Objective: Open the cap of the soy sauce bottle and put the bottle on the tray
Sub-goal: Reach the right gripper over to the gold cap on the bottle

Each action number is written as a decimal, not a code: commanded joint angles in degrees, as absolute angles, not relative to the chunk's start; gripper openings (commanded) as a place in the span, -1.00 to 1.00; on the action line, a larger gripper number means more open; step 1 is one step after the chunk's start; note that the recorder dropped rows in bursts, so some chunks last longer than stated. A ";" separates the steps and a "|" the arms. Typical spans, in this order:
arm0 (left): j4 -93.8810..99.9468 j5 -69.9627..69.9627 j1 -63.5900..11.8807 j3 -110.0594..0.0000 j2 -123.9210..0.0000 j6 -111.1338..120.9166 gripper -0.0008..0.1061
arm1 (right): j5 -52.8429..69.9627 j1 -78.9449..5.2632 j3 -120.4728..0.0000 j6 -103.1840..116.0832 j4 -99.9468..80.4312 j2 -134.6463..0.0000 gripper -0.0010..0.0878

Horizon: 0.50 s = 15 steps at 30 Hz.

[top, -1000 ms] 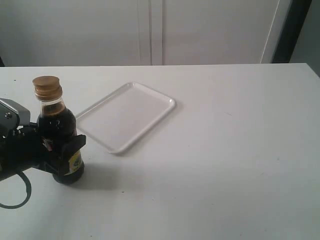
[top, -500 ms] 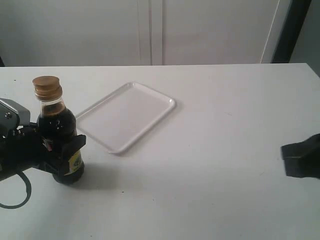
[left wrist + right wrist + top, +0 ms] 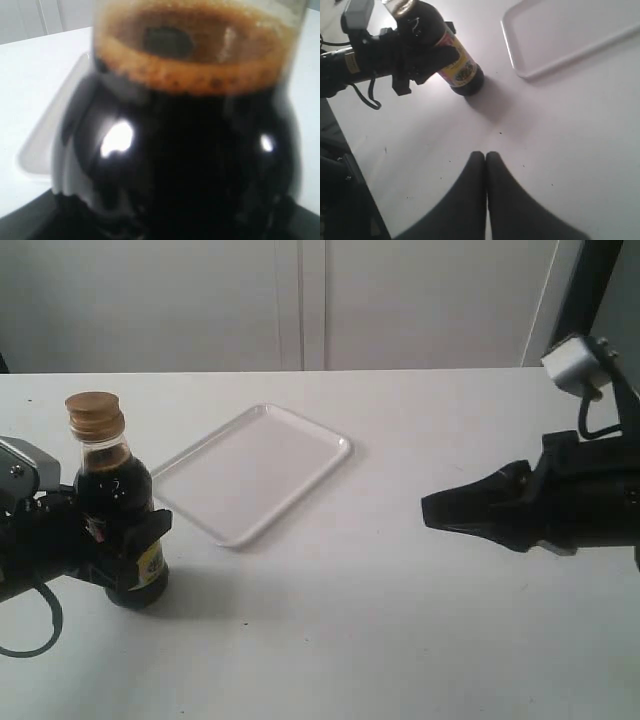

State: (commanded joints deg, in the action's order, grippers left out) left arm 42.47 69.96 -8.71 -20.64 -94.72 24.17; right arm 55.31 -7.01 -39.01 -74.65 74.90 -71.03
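The soy sauce bottle [image 3: 118, 510] stands upright on the white table at the left, its golden-tan cap [image 3: 94, 414] closed on the neck. My left gripper [image 3: 128, 540] is shut on the bottle's lower body; the dark glass [image 3: 185, 150] fills the left wrist view. In the right wrist view the bottle [image 3: 445, 55] shows its yellow label. The white tray [image 3: 252, 472] lies empty just right of the bottle, also seen as the tray [image 3: 570, 35]. My right gripper [image 3: 432, 510] hangs at the right, shut and empty, its fingertips [image 3: 485, 156] pointing toward the bottle.
The white table [image 3: 420, 630] stretches between the two arms. A pale cabinet wall [image 3: 300, 300] rises behind the table's far edge. A black cable [image 3: 30, 635] loops under the left arm.
The right arm has come into the exterior view from the right edge and reached leftward over the table. The left gripper and the bottle have stayed put.
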 joint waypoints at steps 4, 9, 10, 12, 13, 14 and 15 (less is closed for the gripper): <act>42.47 69.96 -8.71 -20.64 -94.72 24.17 -0.99 | 52.16 -11.60 -42.17 -74.14 75.17 -73.33 -0.98; 42.47 69.96 -8.71 -20.64 -94.72 24.17 -0.99 | 49.27 -16.81 -46.17 -73.04 77.05 -76.86 -0.98; 42.47 69.96 -8.71 -20.64 -94.72 24.17 -0.99 | 49.12 -17.70 -46.82 -73.04 78.28 -77.51 -0.98; 42.47 69.96 -8.71 -20.64 -94.72 24.17 -0.99 | 49.12 -19.29 -48.18 -73.04 80.12 -79.37 -0.98; 42.47 69.96 -8.71 -20.64 -94.72 24.17 -0.99 | 49.12 -19.97 -48.75 -73.04 80.45 -80.16 -0.98; 42.47 69.96 -8.71 -20.64 -94.72 24.17 -0.99 | 49.12 -20.93 -49.52 -73.04 81.05 -81.27 -0.98; 42.47 69.96 -8.71 -20.64 -94.72 24.17 -0.99 | 49.12 -21.56 -50.00 -73.04 81.44 -81.98 -0.98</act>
State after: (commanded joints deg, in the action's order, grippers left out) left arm 42.47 69.96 -8.71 -20.64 -94.72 24.17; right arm 49.12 -21.56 -50.00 -73.04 81.44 -81.98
